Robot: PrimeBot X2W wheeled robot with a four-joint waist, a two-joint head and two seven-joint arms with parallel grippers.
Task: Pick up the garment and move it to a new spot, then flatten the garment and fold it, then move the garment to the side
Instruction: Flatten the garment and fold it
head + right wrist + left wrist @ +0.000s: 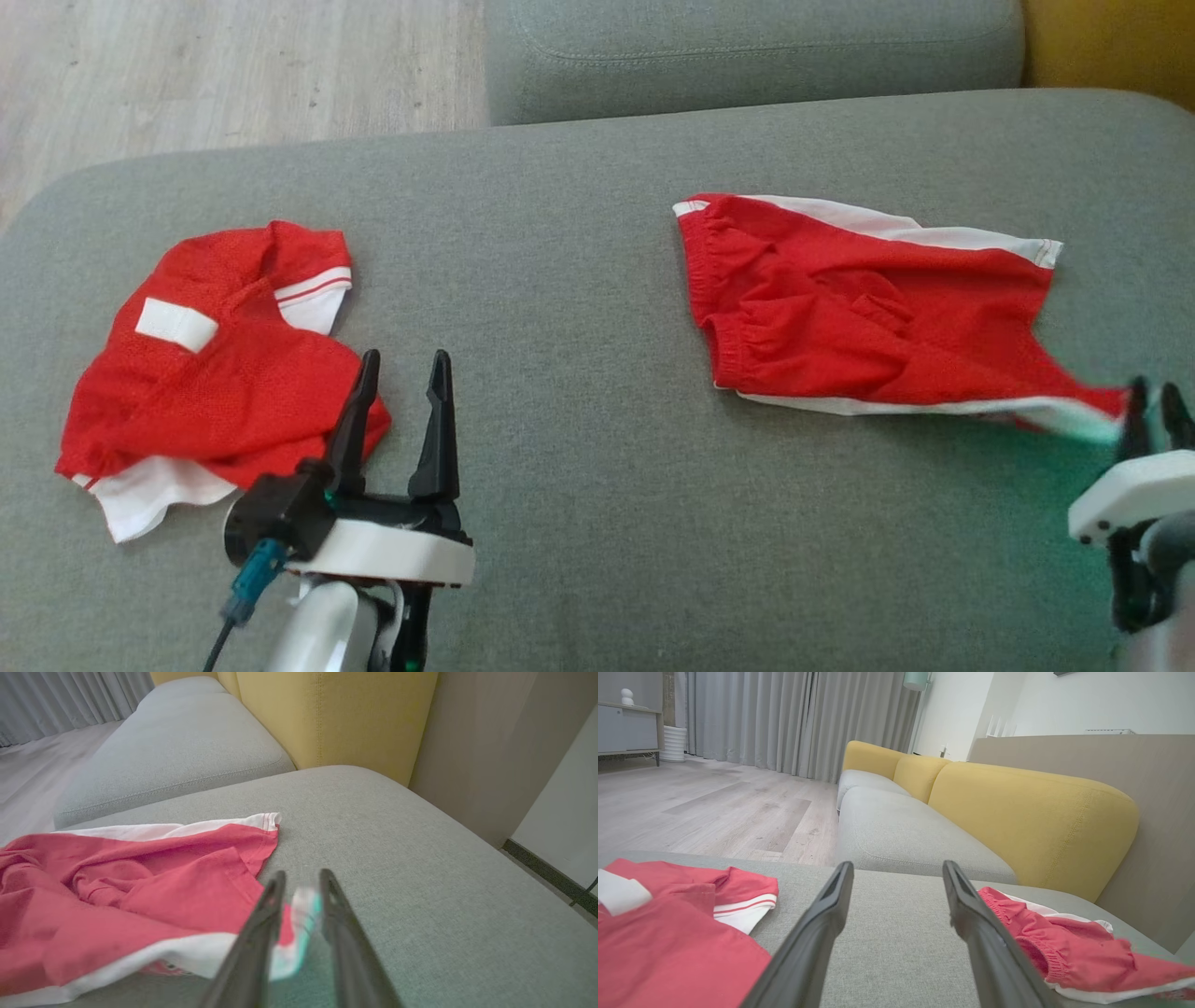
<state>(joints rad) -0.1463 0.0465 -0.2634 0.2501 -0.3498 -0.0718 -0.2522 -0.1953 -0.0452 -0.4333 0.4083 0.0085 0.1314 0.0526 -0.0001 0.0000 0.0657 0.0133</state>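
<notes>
A wide grey sofa seat point(597, 523) spreads across the head view, with wood floor point(233, 65) beyond its far left edge. Red shorts point(840, 317) with white side stripes lie on the right half of the seat. Their long axis runs left to right, with the gathered waistband toward the middle and the leg hems toward the right edge. They are partly flattened, and wrinkles bunch near the waistband. A crumpled red shirt point(215, 373) with white trim sits well apart on the left half.

The left gripper point(403, 369) hovers just beside the shirt, its fingers spread wide and holding nothing.

The right gripper point(1156, 397) sits at the lower right, much nearer the shorts, which stretch away up and to its left. Its fingers point(261, 924) stand narrowly parted around the blurred near-right hem corner point(299, 919). Whether they actually pinch that corner cannot be told.
</notes>
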